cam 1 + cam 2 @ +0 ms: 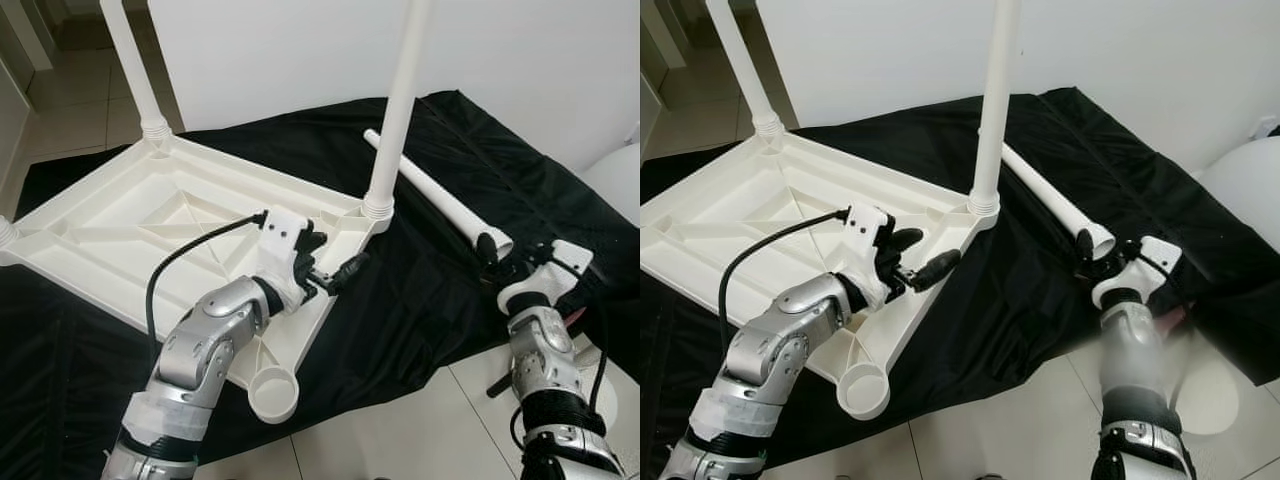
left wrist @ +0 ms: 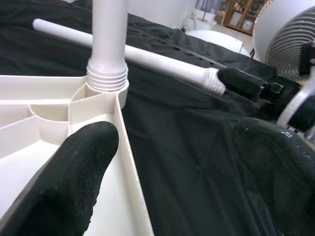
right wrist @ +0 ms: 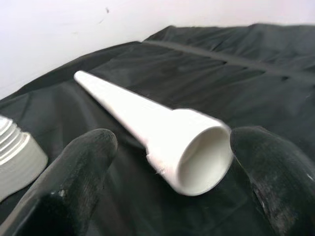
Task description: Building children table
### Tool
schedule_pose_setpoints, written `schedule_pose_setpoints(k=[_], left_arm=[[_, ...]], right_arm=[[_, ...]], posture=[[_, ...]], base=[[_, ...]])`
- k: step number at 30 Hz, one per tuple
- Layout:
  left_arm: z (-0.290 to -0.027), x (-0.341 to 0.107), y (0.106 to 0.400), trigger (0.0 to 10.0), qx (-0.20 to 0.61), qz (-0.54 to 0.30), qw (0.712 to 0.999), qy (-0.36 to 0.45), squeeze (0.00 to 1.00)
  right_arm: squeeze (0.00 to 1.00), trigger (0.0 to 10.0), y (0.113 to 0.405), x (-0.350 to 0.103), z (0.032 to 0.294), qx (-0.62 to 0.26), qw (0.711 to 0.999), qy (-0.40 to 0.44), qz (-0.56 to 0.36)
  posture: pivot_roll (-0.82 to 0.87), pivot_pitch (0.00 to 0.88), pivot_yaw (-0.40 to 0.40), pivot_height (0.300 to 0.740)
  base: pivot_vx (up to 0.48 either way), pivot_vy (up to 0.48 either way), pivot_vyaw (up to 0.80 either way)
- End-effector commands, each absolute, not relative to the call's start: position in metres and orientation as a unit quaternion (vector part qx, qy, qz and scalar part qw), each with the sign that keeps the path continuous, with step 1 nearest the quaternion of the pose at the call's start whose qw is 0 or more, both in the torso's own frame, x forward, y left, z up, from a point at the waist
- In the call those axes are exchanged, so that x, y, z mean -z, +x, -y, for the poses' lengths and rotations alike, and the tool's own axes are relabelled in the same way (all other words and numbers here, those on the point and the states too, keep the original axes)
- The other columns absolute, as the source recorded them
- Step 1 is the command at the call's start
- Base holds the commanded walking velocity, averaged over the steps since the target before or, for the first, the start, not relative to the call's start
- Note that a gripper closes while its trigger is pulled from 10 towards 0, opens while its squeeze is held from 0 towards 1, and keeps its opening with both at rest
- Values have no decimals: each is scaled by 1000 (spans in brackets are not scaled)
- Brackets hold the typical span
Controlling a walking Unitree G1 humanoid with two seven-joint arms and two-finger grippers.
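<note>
The white plastic tabletop (image 1: 120, 220) lies upside down on a black cloth (image 1: 420, 300). Three white legs stand screwed into it, one at the far left corner (image 1: 130, 60), one at the right corner (image 1: 397, 110) and one, mostly out of view, at the left corner. A fourth, loose leg (image 1: 430, 190) lies on the cloth to the right. My left gripper (image 1: 335, 255) hovers open over the tabletop's right rim, just in front of the right corner leg (image 2: 108, 44). My right gripper (image 3: 174, 142) is open, its fingers on either side of the loose leg's hollow near end (image 3: 202, 157) without closing on it.
An empty round leg socket (image 1: 273, 392) sits at the tabletop's near corner, over the cloth's edge. Pale floor tiles (image 1: 400, 430) lie in front. A white fan (image 2: 290, 39) stands to the right, and a white wall (image 1: 280, 50) runs behind.
</note>
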State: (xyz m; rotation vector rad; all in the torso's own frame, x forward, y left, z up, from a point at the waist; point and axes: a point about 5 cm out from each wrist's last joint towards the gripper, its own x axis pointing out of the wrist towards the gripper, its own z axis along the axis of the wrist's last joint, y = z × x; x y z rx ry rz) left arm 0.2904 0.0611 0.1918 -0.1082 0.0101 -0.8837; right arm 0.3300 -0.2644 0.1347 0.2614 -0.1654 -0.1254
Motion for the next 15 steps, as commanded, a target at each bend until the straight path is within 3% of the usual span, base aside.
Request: schedule_pose_setpoints(k=[1,15], left_arm=[[-61,-193,289,10000,427,-6,903,-46,0],[-65,-203,287,10000,411,2,911,-41,0]], right_arm=[[0,10000,333,-129,259,49,985,148,67],[0,10000,360,-130,248,2,981,196,13]], posture=[[-41,55,32,740],[5,109,19,740]], base=[[0,0,0],[0,0,0]])
